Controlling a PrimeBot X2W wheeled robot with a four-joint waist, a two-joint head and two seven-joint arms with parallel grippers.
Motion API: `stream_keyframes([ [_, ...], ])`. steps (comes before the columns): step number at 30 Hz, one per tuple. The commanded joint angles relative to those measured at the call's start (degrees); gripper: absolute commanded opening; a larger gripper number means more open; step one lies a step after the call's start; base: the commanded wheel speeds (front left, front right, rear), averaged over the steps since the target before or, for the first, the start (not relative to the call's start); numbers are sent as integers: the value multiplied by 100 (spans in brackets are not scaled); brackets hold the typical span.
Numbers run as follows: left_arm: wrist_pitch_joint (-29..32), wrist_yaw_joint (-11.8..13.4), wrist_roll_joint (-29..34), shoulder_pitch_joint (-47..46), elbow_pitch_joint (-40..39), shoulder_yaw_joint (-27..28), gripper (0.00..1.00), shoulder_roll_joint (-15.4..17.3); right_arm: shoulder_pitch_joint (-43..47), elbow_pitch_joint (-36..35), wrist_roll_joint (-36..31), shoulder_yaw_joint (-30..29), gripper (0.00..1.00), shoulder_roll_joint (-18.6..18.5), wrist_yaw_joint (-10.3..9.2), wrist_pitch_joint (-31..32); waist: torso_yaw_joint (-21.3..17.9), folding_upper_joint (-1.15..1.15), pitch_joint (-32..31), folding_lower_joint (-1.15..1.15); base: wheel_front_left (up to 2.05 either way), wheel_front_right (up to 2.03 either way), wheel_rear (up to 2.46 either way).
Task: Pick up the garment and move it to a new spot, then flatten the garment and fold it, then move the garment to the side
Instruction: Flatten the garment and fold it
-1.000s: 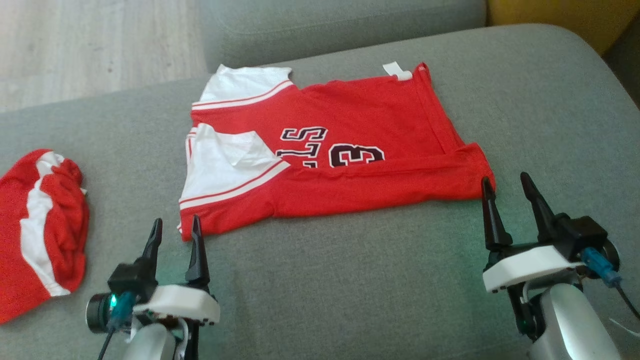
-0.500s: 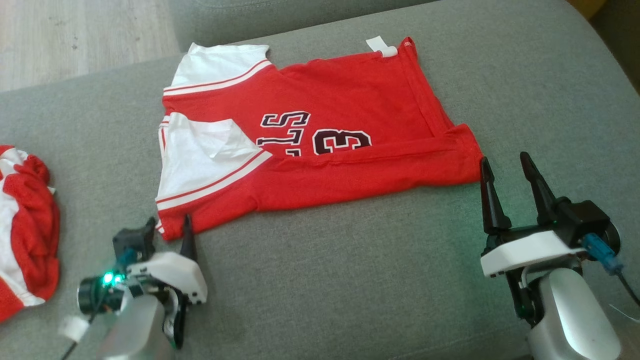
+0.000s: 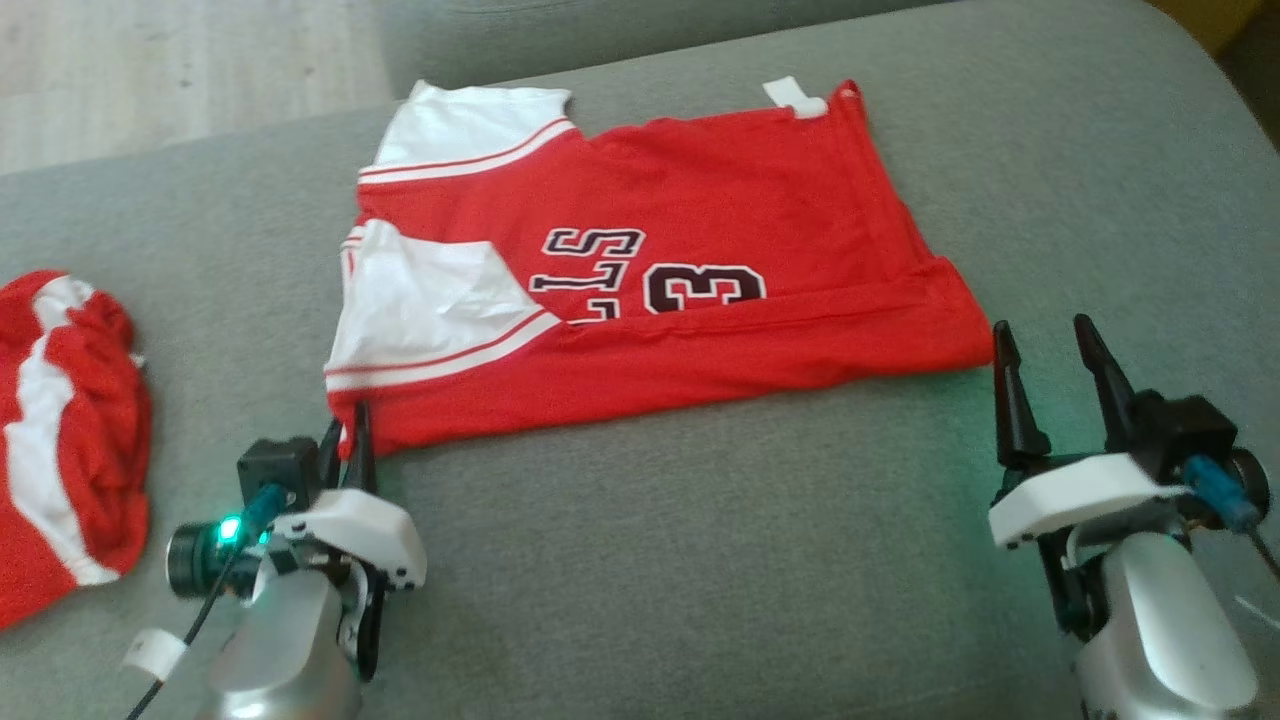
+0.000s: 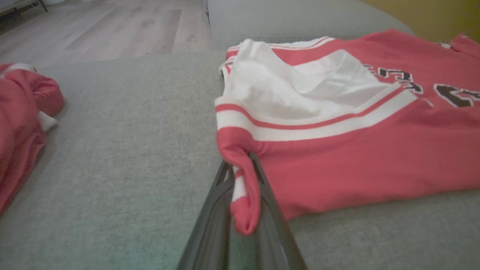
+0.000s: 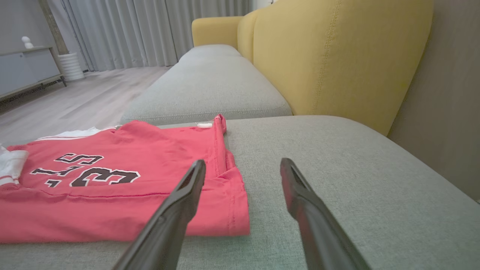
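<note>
Your left gripper (image 3: 347, 440) was pinching the near corner of the red garment (image 3: 700, 340), with the hem bunched between its fingers (image 4: 208, 228). The rest of the garment lay flat on the sofa cushion (image 3: 700, 560), ahead and right of that gripper. Your right gripper (image 3: 1045, 335) was spread wide and held nothing, with the garment's other near corner just ahead-left of its tips. Both forearms were low, fingers pointing forward. A crumpled red-and-white cloth (image 3: 60, 420) lay left of the left gripper.

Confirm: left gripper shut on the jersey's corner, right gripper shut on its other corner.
Not quite. The right gripper stands open beside the jersey, holding nothing, as the right wrist view shows. The left gripper is shut on its corner.
</note>
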Motion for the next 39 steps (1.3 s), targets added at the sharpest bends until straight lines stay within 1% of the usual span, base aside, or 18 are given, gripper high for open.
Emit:
stream_keyframes([
  [1,-109,44,52,-103,-234,152,0,142,-277,-82,-61,49,100,17,-4,51,117,0,-37,-1,0,0,0],
  [5,-181,24,116,6,-725,136,0,121,-456,315,-243,-266,100,68,-4,267,336,0,-76,-1,0,0,0],
  [10,-188,-10,218,305,-1345,69,0,61,-747,978,-504,-747,100,127,-4,586,571,0,-95,-1,0,0,0],
  [13,-189,-24,259,469,-1566,4,0,17,-941,1413,-467,-928,100,147,-4,755,675,0,-75,-1,0,0,0],
  [14,-189,-37,271,511,-1612,-28,0,1,-1004,1559,-420,-907,100,149,-4,784,710,0,-60,-1,0,0,0],
  [15,-189,-37,271,511,-1612,-28,0,1,-1004,1559,-420,-907,100,149,-4,784,710,0,-60,-1,0,0,0],
  [22,-190,-26,281,652,-1781,-97,0,-61,-1383,2577,-91,-621,100,152,-4,853,819,0,22,-1,0,0,0],
  [24,-190,-13,272,695,-1801,-84,0,-57,-1543,3002,105,-437,100,152,-4,860,823,0,23,-1,0,0,0],
  [27,-190,-3,266,735,-1798,-64,0,-30,-1678,3377,280,-242,100,152,-4,822,819,0,-12,-1,0,0,0],
  [28,-190,4,264,745,-1796,-55,0,-20,-1714,3484,339,-180,63,152,-4,796,821,0,-32,-1,0,0,0],
  [29,-190,11,260,754,-1796,-46,0,-10,-1750,3582,405,-118,0,153,-4,770,820,0,-47,-1,0,0,0],
  [31,-190,19,254,774,-1791,-34,0,9,-1805,3738,490,-38,0,153,-4,661,821,0,-84,-1,0,0,0],
  [33,-190,26,245,802,-1777,-23,0,29,-1845,3864,424,-32,0,153,-4,506,814,0,-133,-1,0,0,0],
  [36,-190,37,238,865,-1743,-19,0,50,-1868,3971,62,-102,0,135,-4,271,797,0,-228,-1,0,0,0],
  [39,-190,45,236,958,-1710,-29,0,62,-1828,3975,-356,-227,0,13,-4,125,777,0,-356,-1,0,0,0],
])
